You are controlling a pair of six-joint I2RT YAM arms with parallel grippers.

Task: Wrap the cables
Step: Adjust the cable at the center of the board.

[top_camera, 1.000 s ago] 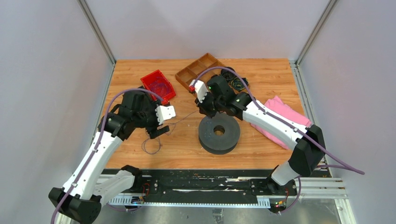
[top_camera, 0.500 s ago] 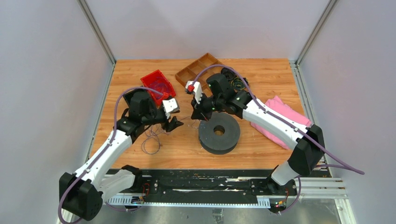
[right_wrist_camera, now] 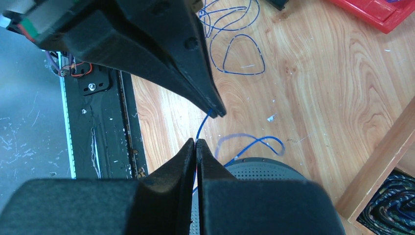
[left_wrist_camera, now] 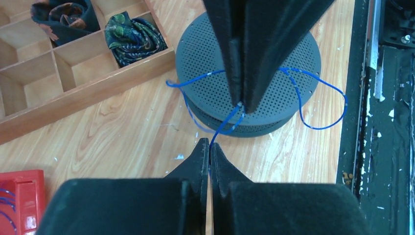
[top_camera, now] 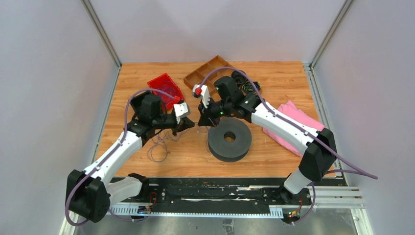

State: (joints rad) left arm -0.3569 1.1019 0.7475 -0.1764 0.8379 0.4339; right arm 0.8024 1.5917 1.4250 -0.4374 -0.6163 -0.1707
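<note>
The cable point(left_wrist_camera: 222, 128) I am working is a very thin wire. One short stretch of it runs almost straight between the tips of the two hands, well above the bench point(top_camera: 274, 78) at the centre of the overhead view. From the left wrist camera it climbs out from between my own fingertips at the bottom centre to the tip of the right hand point(left_wrist_camera: 241, 100) coming down from the top. From there it throws one loop out to the left and a wider one to the right, over the edge of the round perforated spool point(left_wrist_camera: 274, 58). The rest of it lies in loose loops on the wood, lower left of centre in the overhead view. The left hand point(left_wrist_camera: 210, 152) is closed with its fingers pressed together on the cable. The right hand point(right_wrist_camera: 196, 145) is closed the same way, and the wire leaves its tip toward the left hand. The two tips sit close but apart, beside the upper left rim of the spool. Above them in the overhead view sit a red bin point(top_camera: 165, 88) and a wooden tray point(top_camera: 208, 71) with compartments, two of which hold dark coiled bundles. A pink cloth point(top_camera: 293, 120) lies on the right side under the right arm.
</note>
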